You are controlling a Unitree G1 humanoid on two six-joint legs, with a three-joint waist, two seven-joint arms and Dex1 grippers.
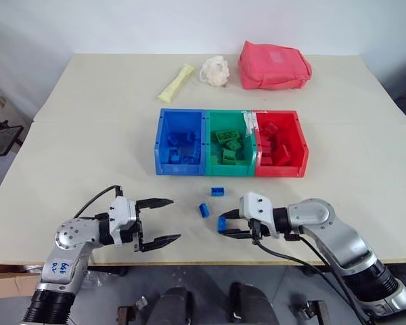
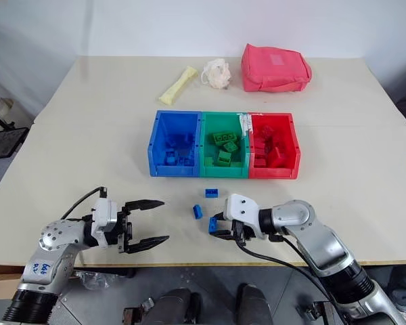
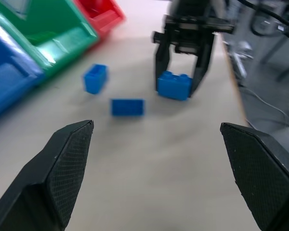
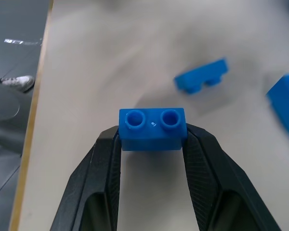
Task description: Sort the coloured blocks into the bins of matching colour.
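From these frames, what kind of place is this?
Likely a lab or test room, not a home: a plain table by a bare wall, joined sorting bins with toy blocks, loose cables under the table.

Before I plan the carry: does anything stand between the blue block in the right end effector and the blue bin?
Two loose blue blocks lie on the table between the held block and the blue bin; a lifted carry should clear them.

Three joined bins (image 1: 183,169), blue, green, red, hold matching bricks; two blue bricks (image 1: 217,191) lie loose on the counter before them; a third blue brick (image 4: 152,128) sits pinched, studs up.
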